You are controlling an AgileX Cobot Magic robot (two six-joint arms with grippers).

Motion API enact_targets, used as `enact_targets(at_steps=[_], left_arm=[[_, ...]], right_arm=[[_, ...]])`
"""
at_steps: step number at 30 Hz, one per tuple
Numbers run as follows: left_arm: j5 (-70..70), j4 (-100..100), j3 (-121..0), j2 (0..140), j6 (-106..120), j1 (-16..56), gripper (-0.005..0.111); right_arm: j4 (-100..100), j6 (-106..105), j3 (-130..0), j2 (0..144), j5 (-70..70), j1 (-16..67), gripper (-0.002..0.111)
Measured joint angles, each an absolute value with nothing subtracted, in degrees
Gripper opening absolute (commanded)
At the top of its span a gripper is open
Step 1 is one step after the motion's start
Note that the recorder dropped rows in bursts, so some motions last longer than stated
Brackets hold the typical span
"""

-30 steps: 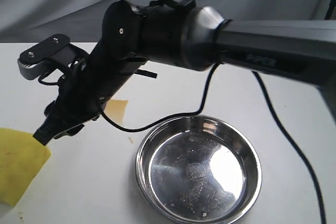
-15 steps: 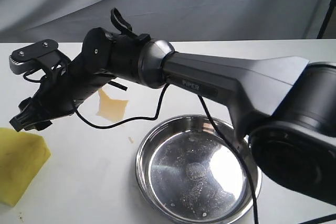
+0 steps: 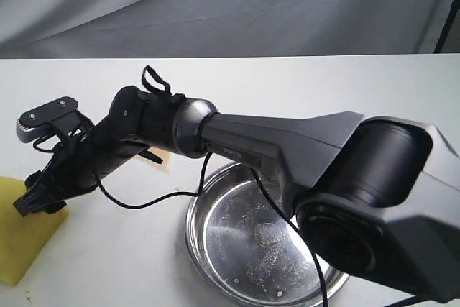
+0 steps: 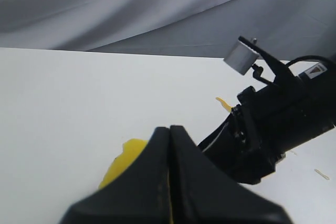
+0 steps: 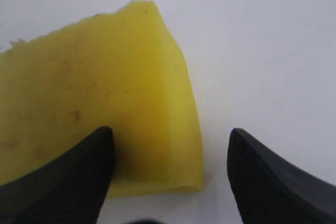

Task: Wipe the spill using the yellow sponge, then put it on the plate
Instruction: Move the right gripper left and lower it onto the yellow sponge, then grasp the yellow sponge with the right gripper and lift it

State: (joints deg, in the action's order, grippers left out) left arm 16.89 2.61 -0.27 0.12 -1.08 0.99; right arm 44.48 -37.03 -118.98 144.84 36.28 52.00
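Observation:
The yellow sponge (image 3: pixel 20 242) lies on the white table at the front left. My right arm reaches across the table to it, and my right gripper (image 3: pixel 34 200) hovers at the sponge's upper edge. In the right wrist view the right gripper (image 5: pixel 170 148) is open, and a corner of the sponge (image 5: pixel 94 93) lies between its fingers (image 5: pixel 79 174). The arm hides most of the spill; a small amber tip (image 3: pixel 164 160) shows beside it. The steel plate (image 3: pixel 200 199) sits at front centre. My left gripper (image 4: pixel 169 130) is shut, off to the side of the sponge (image 4: pixel 125 157).
A black cable (image 3: pixel 144 203) hangs from the right arm and loops onto the table near the plate's rim. A grey cloth (image 3: pixel 230 5) hangs behind the table. The right arm's thick base (image 3: pixel 374 199) looms over the plate's right side.
My right arm has swung left and down. Its gripper now sits at the sponge's edge, and the arm covers the spill that showed half a second ago.

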Motion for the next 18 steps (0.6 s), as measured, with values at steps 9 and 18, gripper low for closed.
enact_targets(at_steps=[9,18], left_arm=[[16.89,2.61,-0.27,0.12,-1.08,0.99,0.000],[16.89,2.61,-0.27,0.12,-1.08,0.99,0.000]], right_arm=[[45.97,-38.92,-119.10,146.07,32.75,53.67,0.033],[46.43,-38.92,-119.43,146.45,31.24,53.90,0.000]])
